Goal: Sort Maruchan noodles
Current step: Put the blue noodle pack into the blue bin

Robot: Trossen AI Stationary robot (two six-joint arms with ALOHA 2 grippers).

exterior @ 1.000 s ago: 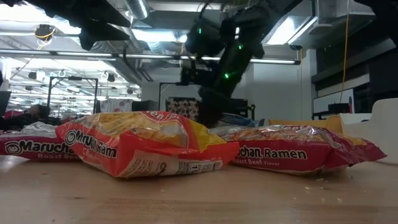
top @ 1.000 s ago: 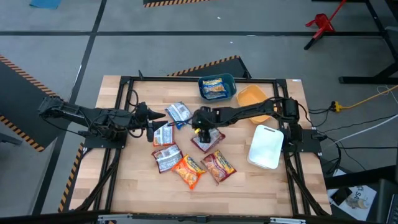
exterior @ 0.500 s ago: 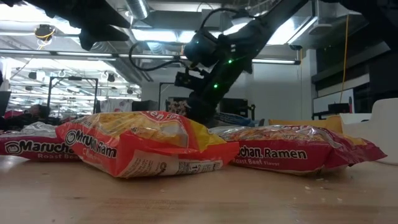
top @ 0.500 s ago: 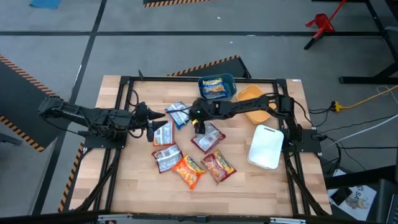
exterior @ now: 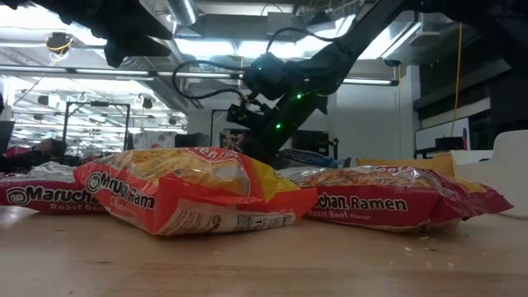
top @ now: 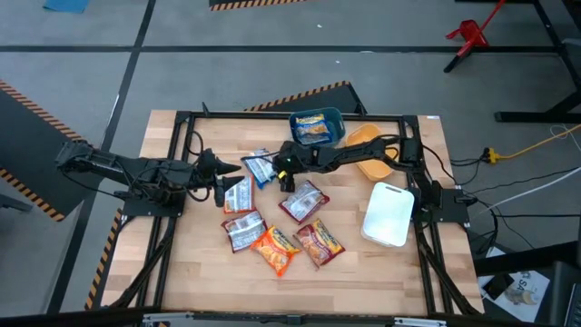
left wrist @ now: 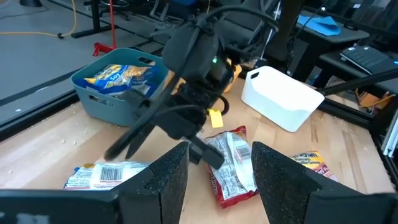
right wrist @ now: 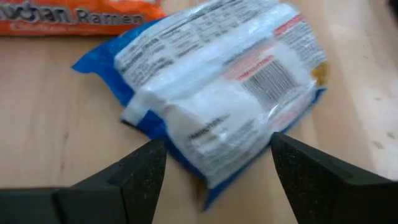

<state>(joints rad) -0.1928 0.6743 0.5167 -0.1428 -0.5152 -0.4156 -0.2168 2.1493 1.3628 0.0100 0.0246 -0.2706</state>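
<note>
Several Maruchan packets lie flat mid-table. A blue packet (top: 260,166) lies white barcode side up (right wrist: 217,93), and the open fingers of my right gripper (top: 282,175) (right wrist: 217,144) stand above it on either side without touching. Red-and-silver packets (top: 304,202) (top: 238,194) (top: 243,230), an orange one (top: 275,248) (exterior: 186,198) and a red one (top: 319,241) (exterior: 396,198) lie nearer the near edge. One blue-and-yellow packet sits in the teal bin (top: 338,119). My left gripper (top: 224,186) (left wrist: 217,149) waits open at the table's left, beside a red-and-silver packet.
Three bins stand on the table's right half: the teal bin (left wrist: 93,87) at the far edge, an orange bin (top: 370,151) under my right arm, and a white bin (top: 388,214) (left wrist: 283,96) nearer. Bare wood lies along the near edge (top: 300,291). Black frame rails border the table.
My right gripper has moved from over the middle red-and-silver packet toward the table's far-left, ending above the blue packet. The packets have stayed in place.
</note>
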